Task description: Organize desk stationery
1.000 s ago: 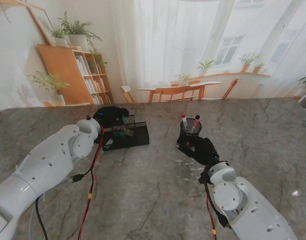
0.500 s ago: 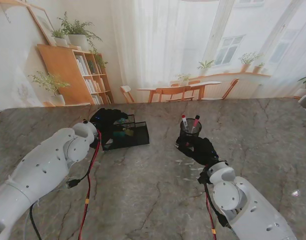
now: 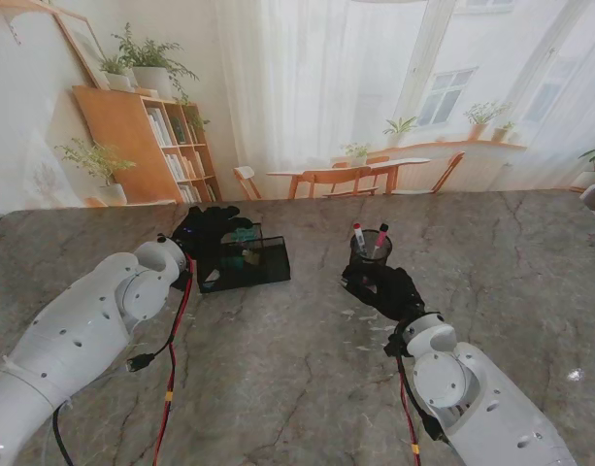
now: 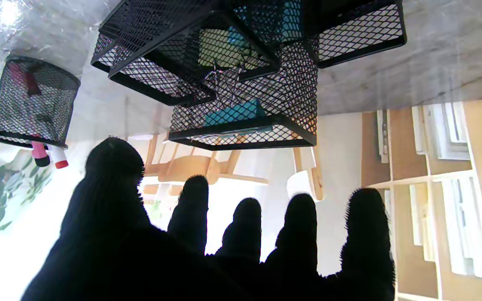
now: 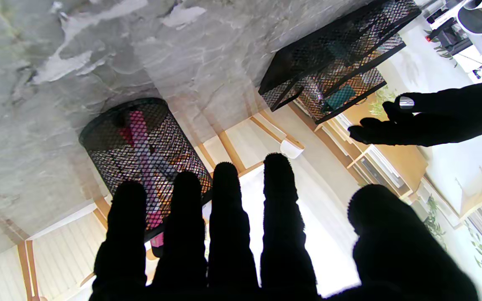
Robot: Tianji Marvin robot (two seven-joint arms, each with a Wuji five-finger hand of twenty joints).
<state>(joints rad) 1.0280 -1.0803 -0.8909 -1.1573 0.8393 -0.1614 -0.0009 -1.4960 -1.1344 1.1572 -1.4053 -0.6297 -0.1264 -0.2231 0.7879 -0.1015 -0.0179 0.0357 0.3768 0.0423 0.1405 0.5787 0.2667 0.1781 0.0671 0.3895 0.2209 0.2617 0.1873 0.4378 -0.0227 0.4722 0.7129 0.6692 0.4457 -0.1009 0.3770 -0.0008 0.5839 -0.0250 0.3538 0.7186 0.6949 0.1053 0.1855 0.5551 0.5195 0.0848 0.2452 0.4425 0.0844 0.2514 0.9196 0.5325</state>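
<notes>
From the stand, the left hand (image 3: pixel 208 231) has drawn back toward the mesh tray's (image 3: pixel 268 269) left edge, suggesting a finished drop. Its wrist view shows spread, empty fingers (image 4: pixel 195 209). The right hand (image 5: pixel 241 234), fingers straight and empty, hovers beside the pen cup (image 5: pixel 140 146).

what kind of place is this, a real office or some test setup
Probably a test setup dressed as a home office: a marble-look table holds a mesh organizer and pen cup, and the room behind looks like a printed backdrop.
</notes>
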